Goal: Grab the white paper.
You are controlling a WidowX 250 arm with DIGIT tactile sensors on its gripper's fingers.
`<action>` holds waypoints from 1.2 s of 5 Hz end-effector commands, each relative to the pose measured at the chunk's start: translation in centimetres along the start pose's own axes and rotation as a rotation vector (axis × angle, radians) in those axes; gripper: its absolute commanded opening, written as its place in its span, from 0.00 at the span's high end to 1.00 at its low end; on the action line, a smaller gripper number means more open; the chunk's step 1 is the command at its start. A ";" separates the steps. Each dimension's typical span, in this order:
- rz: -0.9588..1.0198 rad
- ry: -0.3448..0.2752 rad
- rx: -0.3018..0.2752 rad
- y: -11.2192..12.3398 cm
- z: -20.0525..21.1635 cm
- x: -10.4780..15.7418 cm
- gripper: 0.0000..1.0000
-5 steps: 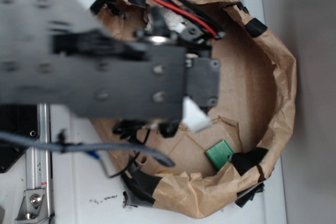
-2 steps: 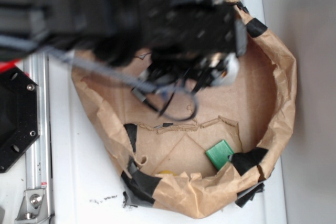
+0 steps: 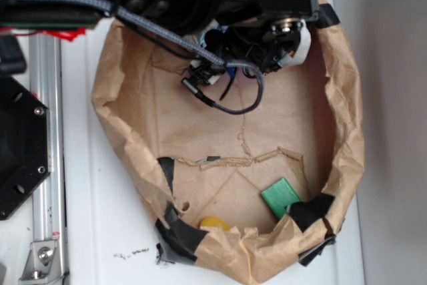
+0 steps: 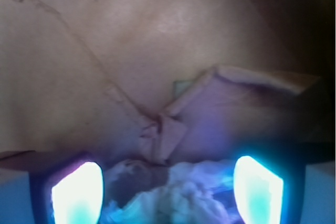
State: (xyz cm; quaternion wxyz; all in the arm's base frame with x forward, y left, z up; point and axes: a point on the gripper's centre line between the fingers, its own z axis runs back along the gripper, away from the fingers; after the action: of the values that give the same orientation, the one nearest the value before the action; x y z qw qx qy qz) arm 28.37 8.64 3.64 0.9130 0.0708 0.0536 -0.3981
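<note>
Pincer (image 4: 167,203) open, one finger (image 4: 77,192) each side of the white paper (image 4: 173,195) on the bag (image 3: 347,131) floor: straddle pos. so closing traps the wad. You close next, w/o shifting.

I find no readable text, label, brand, number or sign in either view. The brown paper bag (image 3: 347,131), its black tape patches (image 3: 180,235), the green block (image 3: 283,196) and the metal rail (image 3: 47,131) at the left all show plain surfaces; the wrist view is too blurred and glare-washed to read anything.
</note>
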 end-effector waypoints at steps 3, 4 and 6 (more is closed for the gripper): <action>0.111 0.174 0.052 0.9 -0.2 -4.1 0.00; 0.135 0.169 0.053 1.1 -0.4 -3.8 0.87; 0.137 0.138 0.035 1.2 0.0 -3.6 1.00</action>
State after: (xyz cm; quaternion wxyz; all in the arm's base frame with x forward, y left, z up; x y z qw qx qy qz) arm 26.69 11.61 2.87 0.9240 0.1037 0.1262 -0.3458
